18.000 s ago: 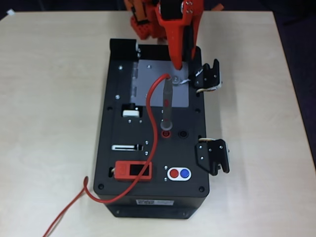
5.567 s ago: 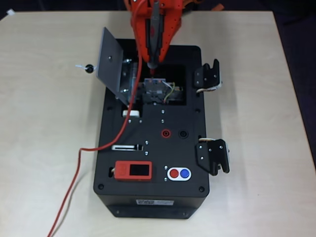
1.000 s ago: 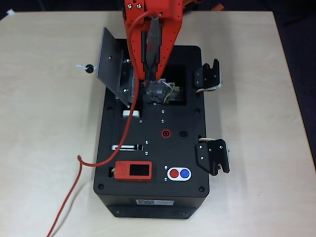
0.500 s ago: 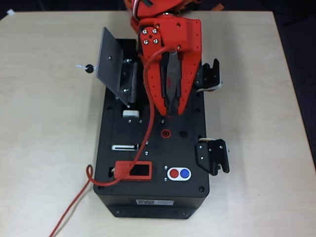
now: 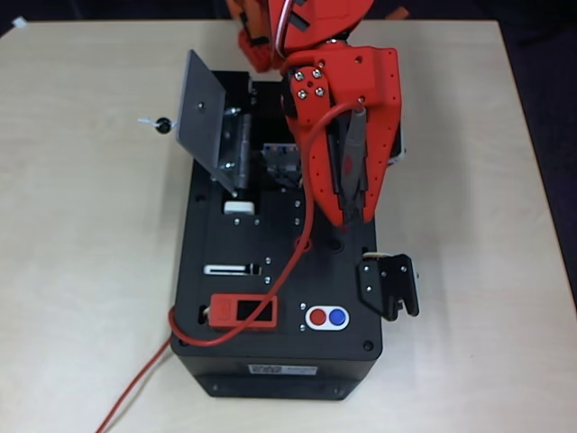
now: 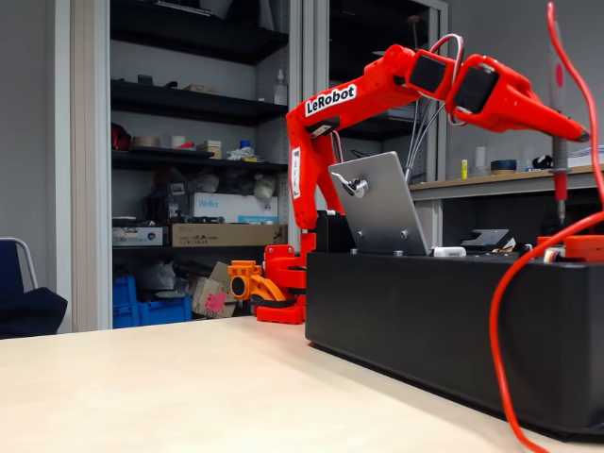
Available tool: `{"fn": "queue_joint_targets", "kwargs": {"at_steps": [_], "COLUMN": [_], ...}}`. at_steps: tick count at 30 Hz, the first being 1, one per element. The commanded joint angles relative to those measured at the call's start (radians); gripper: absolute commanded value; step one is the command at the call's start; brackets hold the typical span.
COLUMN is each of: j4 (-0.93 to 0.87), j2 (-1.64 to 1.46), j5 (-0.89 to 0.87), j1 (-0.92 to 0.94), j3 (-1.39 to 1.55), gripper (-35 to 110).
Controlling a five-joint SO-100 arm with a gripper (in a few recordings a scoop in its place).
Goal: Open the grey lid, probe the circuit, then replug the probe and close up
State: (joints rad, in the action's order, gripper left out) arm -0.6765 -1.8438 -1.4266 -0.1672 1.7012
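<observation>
Your arm reaches down from the top centre of the overhead view, gripper (image 5: 353,203) clamped on the probe (image 5: 352,162), held right of the open grey lid (image 5: 200,117) and the circuit (image 5: 281,162)

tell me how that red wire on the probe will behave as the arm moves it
The red wire looks floppy: it hangs in a loose curve across the black box and off its edge. It may drag over the red display module, and probably weighs little against the gripper.
</observation>
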Motion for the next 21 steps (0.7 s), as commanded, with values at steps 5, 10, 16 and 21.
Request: {"fn": "queue_joint_targets", "kwargs": {"at_steps": [5, 10, 16, 21], "j4": [0.038, 0.067, 0.08, 0.087], "j2": [-0.017, -0.026, -0.035, -0.043], "j5": [-0.003, 0.003, 0.003, 0.003], "j1": [-0.028, -0.029, -0.029, -0.021], "j3": [0.006, 0.04, 0.066, 0.089], "gripper": [0, 0, 0, 0]}}
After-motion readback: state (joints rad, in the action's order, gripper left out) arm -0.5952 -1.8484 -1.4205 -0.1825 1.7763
